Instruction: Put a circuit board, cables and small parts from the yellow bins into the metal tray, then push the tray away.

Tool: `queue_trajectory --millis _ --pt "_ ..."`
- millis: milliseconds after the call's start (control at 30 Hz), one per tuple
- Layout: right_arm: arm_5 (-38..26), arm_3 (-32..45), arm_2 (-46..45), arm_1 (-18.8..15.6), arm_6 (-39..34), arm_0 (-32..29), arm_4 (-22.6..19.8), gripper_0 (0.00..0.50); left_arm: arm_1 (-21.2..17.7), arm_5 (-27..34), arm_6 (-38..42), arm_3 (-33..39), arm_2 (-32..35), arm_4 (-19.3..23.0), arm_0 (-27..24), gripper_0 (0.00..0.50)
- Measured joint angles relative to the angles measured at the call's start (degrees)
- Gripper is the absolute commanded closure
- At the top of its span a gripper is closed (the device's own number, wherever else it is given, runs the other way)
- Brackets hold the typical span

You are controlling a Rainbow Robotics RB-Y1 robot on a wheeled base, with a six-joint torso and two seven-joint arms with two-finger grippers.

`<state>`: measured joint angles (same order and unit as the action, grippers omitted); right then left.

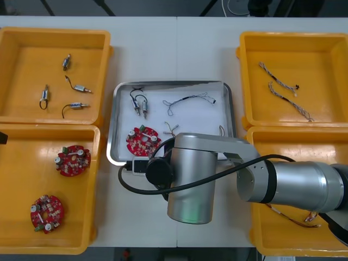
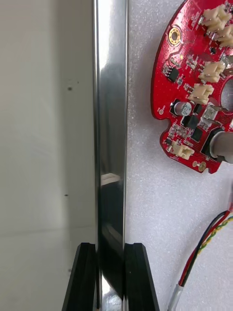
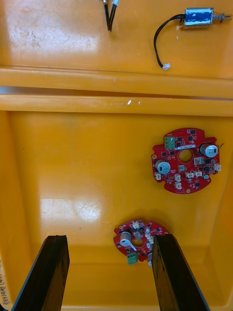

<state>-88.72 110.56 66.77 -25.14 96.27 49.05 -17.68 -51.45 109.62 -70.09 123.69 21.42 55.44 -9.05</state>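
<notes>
Pinching the metal tray (image 2: 110, 146) by its rim between barely parted fingers (image 2: 82, 277), the right claw (image 2: 110, 248) sits beside the tray's red circuit board (image 2: 194, 87); the left claw (image 3: 109, 238) hangs released above a yellow bin (image 3: 73, 160).

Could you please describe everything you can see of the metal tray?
The metal tray is a shallow rectangle with rounded corners, a shiny raised rim and a white inside. It lies flat on the table between the yellow bins. Inside lie a red circuit board, small metal parts with black leads and a twisted cable. The right tool is shut on its near rim, one finger each side; the arm hides part of that edge.
</notes>
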Motion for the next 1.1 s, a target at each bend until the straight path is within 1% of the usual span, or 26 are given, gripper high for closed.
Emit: queue_trajectory --millis 200,733,867,1100 --pt "0.00 -0.31 0.29 -0.49 0.35 1.39 2.93 0.500 0.00 0.00 0.00 0.00 0.00 0.00 0.00 0.000" --pt "0.07 -8.19 0.37 0.04 1.28 9.47 5.94 0.500 0.00 0.00 0.00 0.01 0.00 0.00 0.00 0.000" --pt "1.32 -10.33 0.37 0.19 3.23 10.97 6.19 0.500 0.00 0.00 0.00 0.02 0.00 0.00 0.00 0.000" --pt "3.00 -13.34 0.37 0.70 3.54 12.94 7.15 0.500 0.00 0.00 0.00 0.02 0.00 0.00 0.00 0.000"
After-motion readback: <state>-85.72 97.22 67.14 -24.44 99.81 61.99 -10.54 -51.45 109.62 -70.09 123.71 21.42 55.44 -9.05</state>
